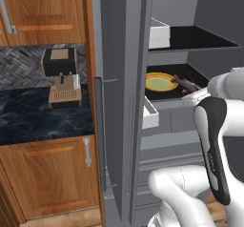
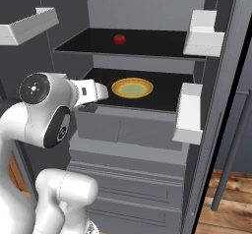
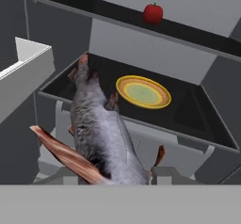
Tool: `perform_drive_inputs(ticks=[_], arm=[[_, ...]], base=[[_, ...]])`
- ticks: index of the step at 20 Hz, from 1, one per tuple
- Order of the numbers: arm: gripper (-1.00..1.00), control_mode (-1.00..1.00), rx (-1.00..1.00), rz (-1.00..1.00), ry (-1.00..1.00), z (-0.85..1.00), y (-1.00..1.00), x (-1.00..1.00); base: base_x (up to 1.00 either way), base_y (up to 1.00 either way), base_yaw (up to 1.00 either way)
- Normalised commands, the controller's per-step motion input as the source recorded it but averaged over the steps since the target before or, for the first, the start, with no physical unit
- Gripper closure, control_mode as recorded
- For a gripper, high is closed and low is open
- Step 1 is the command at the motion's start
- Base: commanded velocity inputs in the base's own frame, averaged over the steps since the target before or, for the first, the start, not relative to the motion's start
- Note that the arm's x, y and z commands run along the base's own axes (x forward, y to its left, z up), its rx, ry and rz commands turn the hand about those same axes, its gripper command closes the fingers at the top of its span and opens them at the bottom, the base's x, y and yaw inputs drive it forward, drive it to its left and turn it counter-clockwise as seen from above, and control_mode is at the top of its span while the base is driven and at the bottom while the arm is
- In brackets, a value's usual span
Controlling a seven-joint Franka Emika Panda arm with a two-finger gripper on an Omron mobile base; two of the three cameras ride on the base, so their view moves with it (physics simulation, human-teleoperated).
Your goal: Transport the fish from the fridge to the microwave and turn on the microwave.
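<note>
Two black shelves stood inside the open fridge (image 2: 147,12), and the lower one had bare dark surface on every side of the round yellow plate (image 2: 132,87), with most of the free room toward the right wall. One small red apple (image 2: 119,40) sat alone on the upper shelf, well apart from everything else. Three white bins (image 2: 199,33) hung on the open door panels, boxy and plain, two on the right and one on the left as seen from the right base camera.

One fish (image 3: 101,133) was held up in the gripper (image 1: 199,95) at the front left corner of the lower shelf, beside the plate but not touching it. From the hand camera its body looked slender and mottled grey, with reddish-brown fins, and it ran away from the fingers toward the back of the shelf. The fingers themselves were hidden under the fish, so I could not make out how far apart they stood, only that they were closed on it.

One grey drawer front ran below the lower shelf, flat and smooth. Left of the fridge, a dark marbled counter (image 1: 38,116) carried one coffee machine (image 1: 62,76), black and tan, between wooden cupboards (image 1: 47,173) with metal bar handles.
</note>
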Motion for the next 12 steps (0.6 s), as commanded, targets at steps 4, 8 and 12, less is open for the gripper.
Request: perform_drive_inputs(ticks=[4, 8, 12], arm=[[1.0, -1.0, 0.0, 0.0, -0.02, 0.0, 0.04, -0.54], [1.0, -1.0, 0.0, 0.0, 0.0, 0.0, 0.02, -0.44], [1.0, -1.0, 0.0, 0.0, 0.0, 0.0, 0.01, -0.33]], base=[[0.0, 0.0, 0.0], [0.0, 0.0, 0.0], [0.0, 0.0, 0.0]])
